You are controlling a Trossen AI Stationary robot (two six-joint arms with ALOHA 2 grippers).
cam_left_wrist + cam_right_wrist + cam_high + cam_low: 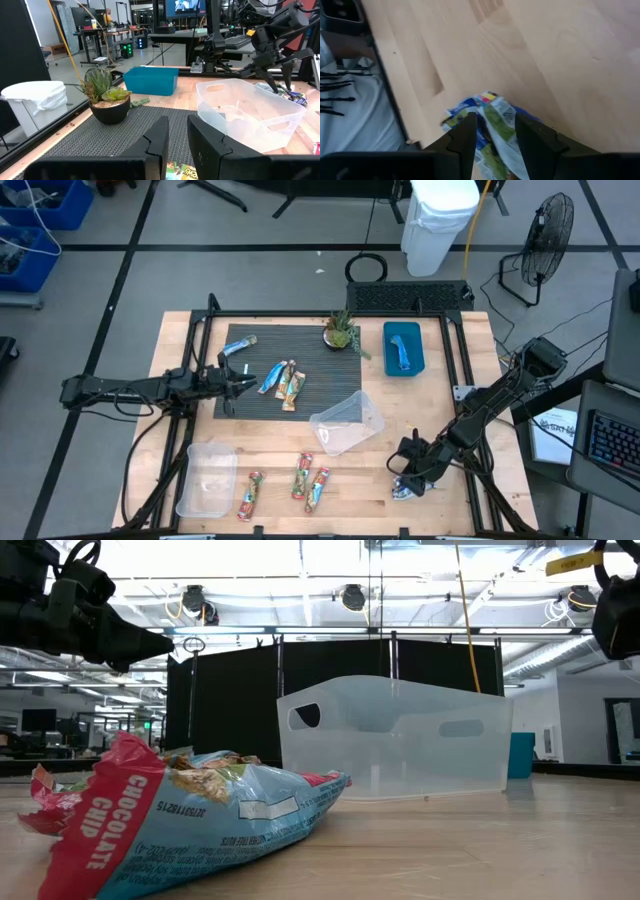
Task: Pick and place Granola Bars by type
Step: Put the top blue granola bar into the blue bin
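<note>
Granola bars lie in groups: some on the dark mat (280,380), some near the front edge (305,480), and one close up in the low view (180,825). My right gripper (405,478) is at the front right of the table, slanting down. It is part open at a crumpled silvery-blue and green bar (492,117). My left gripper (245,385) hovers level over the mat; its fingers (177,122) stand a narrow gap apart with nothing between them. A blue bar (403,360) lies in the blue bin (420,340). My right gripper has not yet pinched the bar's crumpled wrapper (495,135) between its two fingers, which come slanting down from above. One end of the bar (470,106) sticks out past the fingertips toward the table. The bar rests on the wood.
A clear bin (345,422) sits tilted mid-table and shows broadly in the low view (395,740). Another clear bin (205,478) stands at the front left. A small potted plant (342,330) stands at the mat's far edge. Black frame rails (455,370) run along the table's sides.
</note>
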